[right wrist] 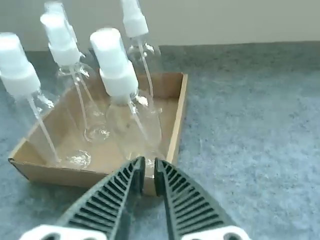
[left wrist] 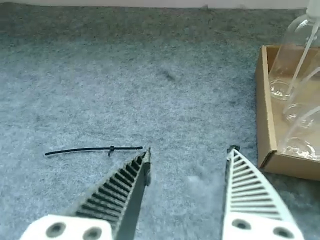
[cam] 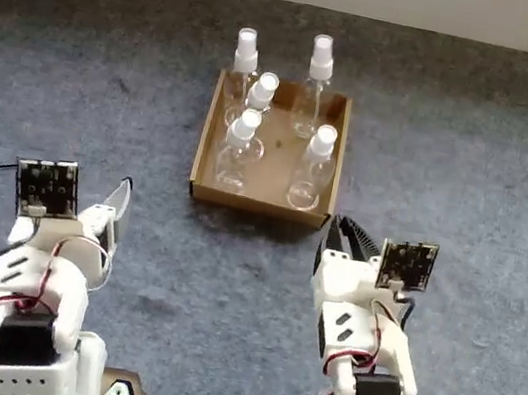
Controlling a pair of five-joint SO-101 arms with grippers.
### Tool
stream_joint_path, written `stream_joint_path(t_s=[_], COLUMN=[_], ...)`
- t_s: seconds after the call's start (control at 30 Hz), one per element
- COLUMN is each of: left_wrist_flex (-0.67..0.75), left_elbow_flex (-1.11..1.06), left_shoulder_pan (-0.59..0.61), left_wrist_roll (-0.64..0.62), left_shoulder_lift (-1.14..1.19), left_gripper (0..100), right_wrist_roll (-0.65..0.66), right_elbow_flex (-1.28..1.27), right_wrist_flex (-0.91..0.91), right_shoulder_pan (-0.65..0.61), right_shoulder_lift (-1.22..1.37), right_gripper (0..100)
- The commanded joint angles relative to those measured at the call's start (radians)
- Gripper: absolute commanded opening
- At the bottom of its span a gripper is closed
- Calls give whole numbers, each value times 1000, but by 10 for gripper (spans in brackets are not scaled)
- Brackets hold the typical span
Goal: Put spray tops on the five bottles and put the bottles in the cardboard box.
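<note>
Cardboard box holds all five bottles, spray tops on, so you look done imo. Your left end effector sits w/ jaws apart beside the box; right end effector nearly together, empty, just short of it.

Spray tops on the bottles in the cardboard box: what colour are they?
The spray tops are white, clearest in the right wrist view.

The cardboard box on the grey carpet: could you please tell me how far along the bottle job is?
Done: all five clear plastic bottles, each with a white spray top, stand inside the shallow brown cardboard box. In hand: nothing; the left gripper is open and empty over the grey carpet, the right gripper shut and empty at the box's near wall. Left: apparently nothing.
</note>
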State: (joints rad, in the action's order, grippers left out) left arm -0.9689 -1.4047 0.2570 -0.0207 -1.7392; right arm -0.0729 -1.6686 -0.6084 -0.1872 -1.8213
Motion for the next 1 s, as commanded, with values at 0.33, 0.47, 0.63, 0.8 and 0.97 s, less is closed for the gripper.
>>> stream_joint_path(t_s=[0.33,0.47,0.63,0.8,0.97], left_wrist_flex=[31,-97,-325,-370,-370], left_elbow_flex=[-291,-291,-291,-291,-291], left_shoulder_pan=[-13,42,124,153,157], left_wrist_roll=[14,14,14,14,14], left_shoulder_lift=[-82,-82,-82,-82,-82], left_gripper=[225,225,224,181,57], right_wrist_roll=[9,9,9,9,9], right_elbow_flex=[-151,-151,-153,-153,-153], right_wrist_flex=[-246,-584,-619,-647,-647], right_shoulder_pan=[110,110,110,110,110], right_shoulder_lift=[-15,-15,-15,-15,-15], right_gripper=[5,5,5,5,5])
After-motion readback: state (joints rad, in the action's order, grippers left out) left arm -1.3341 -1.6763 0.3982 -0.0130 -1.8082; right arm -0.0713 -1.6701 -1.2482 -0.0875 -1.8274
